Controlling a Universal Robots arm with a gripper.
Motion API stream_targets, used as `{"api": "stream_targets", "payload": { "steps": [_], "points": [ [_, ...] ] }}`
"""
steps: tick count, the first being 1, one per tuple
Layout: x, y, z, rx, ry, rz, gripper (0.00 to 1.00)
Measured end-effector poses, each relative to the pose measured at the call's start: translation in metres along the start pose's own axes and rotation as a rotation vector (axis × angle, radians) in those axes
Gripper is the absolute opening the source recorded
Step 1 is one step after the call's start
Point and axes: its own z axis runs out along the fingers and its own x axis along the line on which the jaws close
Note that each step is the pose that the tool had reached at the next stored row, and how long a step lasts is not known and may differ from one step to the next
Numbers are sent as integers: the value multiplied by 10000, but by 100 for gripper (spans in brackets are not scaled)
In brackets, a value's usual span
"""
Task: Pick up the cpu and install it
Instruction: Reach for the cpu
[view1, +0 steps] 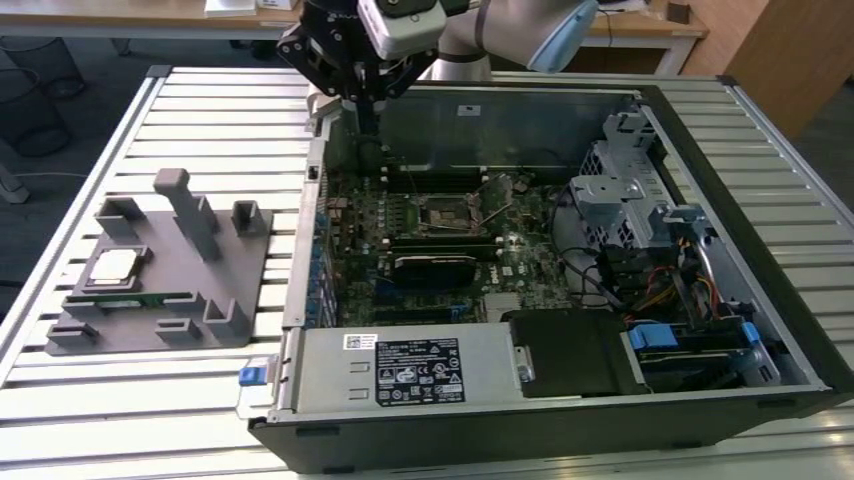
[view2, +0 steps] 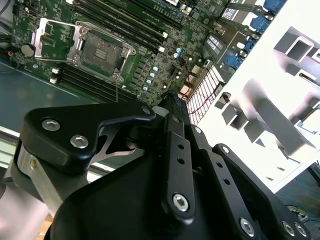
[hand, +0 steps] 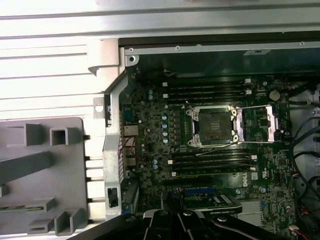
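Observation:
The cpu (view1: 114, 268), a small silver square chip, lies flat on the grey plastic tray (view1: 174, 325) at the exterior view's left, outside the computer case. My gripper (view1: 363, 128) hangs over the case's back left corner, far from the cpu, with its fingers together and nothing between them. The motherboard's cpu socket (view1: 447, 212) stands open with its metal frame lifted. In both wrist views the socket (hand: 215, 125) (view2: 100, 50) is bare. The gripper's black linkage (view2: 170, 98) fills the near part of the second wrist view.
A green memory stick (view1: 134, 297) lies on the tray beside upright grey blocks (view1: 187, 205). The open case (view1: 694, 390) holds a power supply (view1: 400, 372), drive cages (view1: 621, 190) and cables (view1: 641, 290). Everything rests on a slatted metal table (view1: 214, 120).

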Motion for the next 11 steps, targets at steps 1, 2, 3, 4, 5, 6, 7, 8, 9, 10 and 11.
{"api": "stream_targets", "payload": {
  "steps": [1, 2, 3, 4, 5, 6, 7, 8, 9, 10, 11],
  "points": [
    [3, 0, 1, 0, 0, 1, 11],
    [5, -1, 1, 0, 1, 0, 11],
    [8, -1, 2, 1, 1, 0, 11],
    [11, -1, 2, 0, 1, 1, 11],
    [13, -1, 3, 0, 1, 0, 11],
    [16, -1, 4, 0, 2, 1, 11],
    [19, -2, 4, 1, 2, 1, 11],
    [22, -2, 5, 1, 2, 1, 11],
    [24, -2, 6, 0, 2, 1, 11],
    [27, -2, 7, 0, 2, 1, 11],
    [29, -3, 7, 0, 3, 1, 11]
  ]
}}
